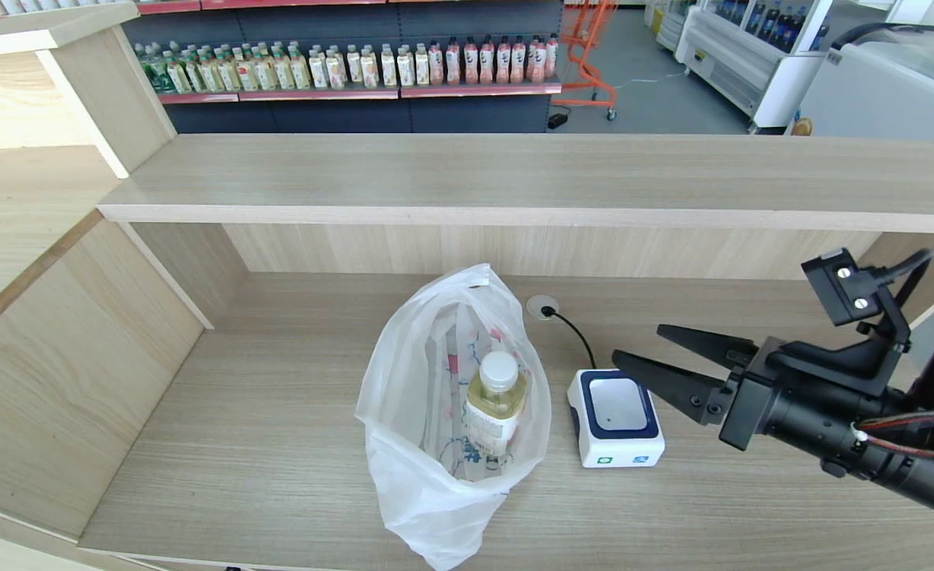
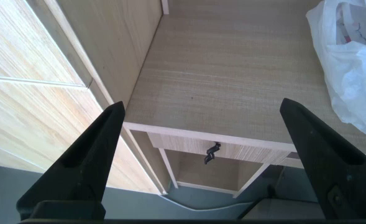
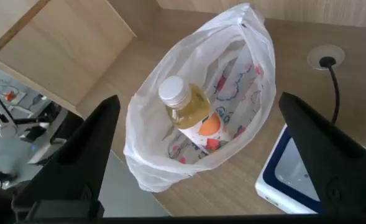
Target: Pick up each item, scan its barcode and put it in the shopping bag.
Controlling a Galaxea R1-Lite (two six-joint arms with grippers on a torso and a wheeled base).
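**Bottle is in the bag, both claws open**

I see the bottle [image 1: 497,400] standing inside the shopping bag [image 1: 403,492], a little tilted, with its white cap up and yellowish liquid inside. There is also a red and blue pattern printed on the bag behind the bottle. The bag is of thin white plastic, its mouth is open upward, and it rests near the middle of the wooden bench [image 1: 261,444].

Just beside the bag, on the robot's right, the white and blue scanner [image 1: 616,416] lies on the bench, apart from the bag. Its black cable [image 1: 578,337] goes back to a round hole in the bench top.

The right claw [image 1: 639,344] hangs above the bench close to the scanner, fingers spread and gripping nothing, pointing toward the bag. The left claw [image 2: 201,107] is also spread wide and empty, over the near edge of the bench, with the bag off to one side.
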